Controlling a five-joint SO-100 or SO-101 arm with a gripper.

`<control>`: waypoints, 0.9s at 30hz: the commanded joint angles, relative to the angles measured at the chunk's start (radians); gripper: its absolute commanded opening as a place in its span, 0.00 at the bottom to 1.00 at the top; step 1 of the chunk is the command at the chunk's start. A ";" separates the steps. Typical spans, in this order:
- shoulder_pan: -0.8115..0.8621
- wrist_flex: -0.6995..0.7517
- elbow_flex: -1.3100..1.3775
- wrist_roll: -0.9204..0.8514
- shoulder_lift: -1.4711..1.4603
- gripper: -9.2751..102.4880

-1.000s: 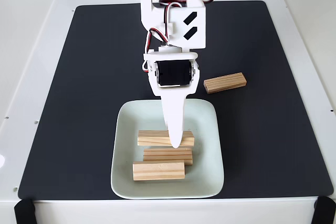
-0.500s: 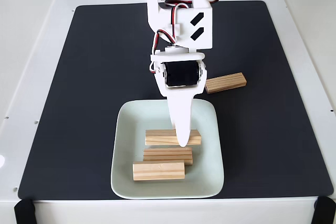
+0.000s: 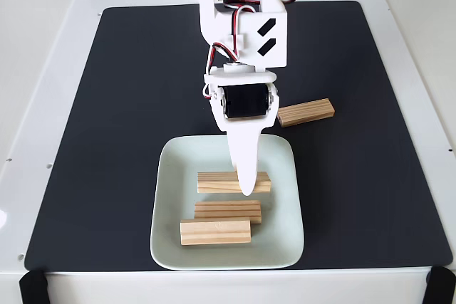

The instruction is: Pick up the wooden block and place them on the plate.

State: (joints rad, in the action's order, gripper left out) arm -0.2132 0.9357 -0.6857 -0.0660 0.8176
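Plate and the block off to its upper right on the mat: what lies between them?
In the fixed view, only bare black mat lies between the plate rim and the stray block; the arm's servo housing overlaps that block's left end.

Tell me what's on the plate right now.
Three wooden blocks lie on the plate: near block, middle block and far block. The gripper covers the far block's middle, so whether the fingers clamp it is hidden. A fourth block lies on the mat.

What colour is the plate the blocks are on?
Pale mint green. The plate shows clearly in the fixed view, lying on a black mat.
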 commanded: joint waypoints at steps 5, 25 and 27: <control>0.005 -0.012 0.043 0.006 0.012 0.08; -0.005 -0.006 0.046 0.006 0.011 0.08; -0.003 -0.006 0.044 0.006 0.011 0.08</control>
State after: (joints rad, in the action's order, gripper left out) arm -0.2132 0.9357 -0.6857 -0.0660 0.8176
